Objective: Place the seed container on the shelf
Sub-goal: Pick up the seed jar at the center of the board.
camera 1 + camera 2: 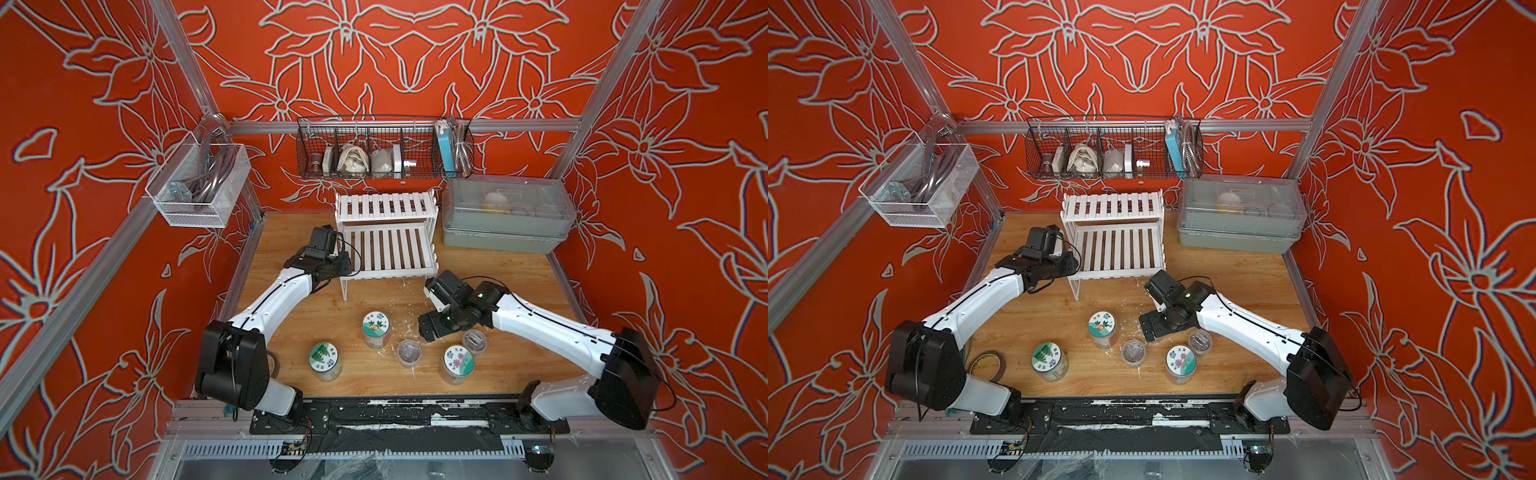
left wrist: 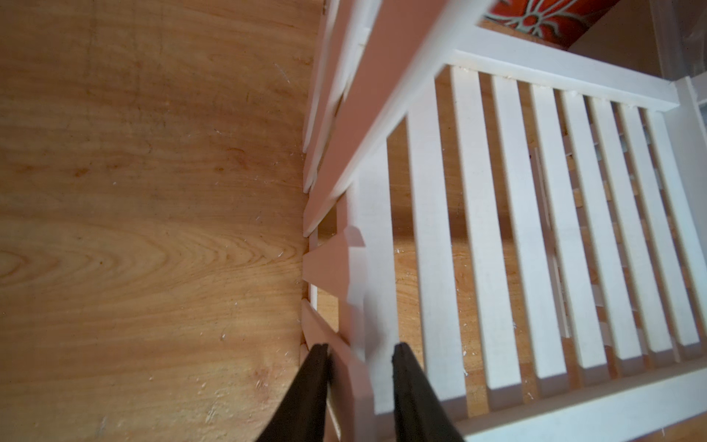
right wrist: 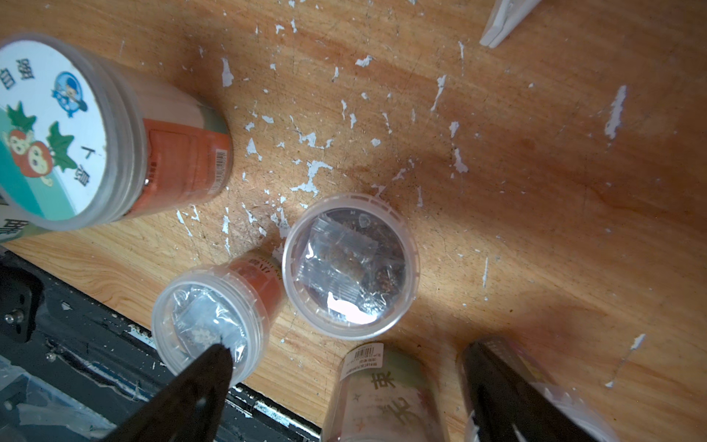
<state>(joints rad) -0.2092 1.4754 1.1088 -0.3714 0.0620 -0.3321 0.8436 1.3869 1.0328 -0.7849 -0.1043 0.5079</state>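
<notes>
One seed container (image 3: 350, 266) looked light, slick, best gripped round its sides; right gripper (image 3: 350, 348) gaped empty, left gripper (image 2: 361, 346) pinched the shelf (image 2: 486, 229).

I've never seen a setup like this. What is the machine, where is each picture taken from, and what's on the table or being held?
Two robot arms with two-finger grippers work at a wooden table. Two pictures look down from overhead and are almost identical. The other two come from a camera on each arm's wrist. On the table stand a white shelf, five seed jars, a grey box and a tape roll. The left gripper is shut on the shelf's side post. The right gripper is open above the jars, holding nothing.
</notes>
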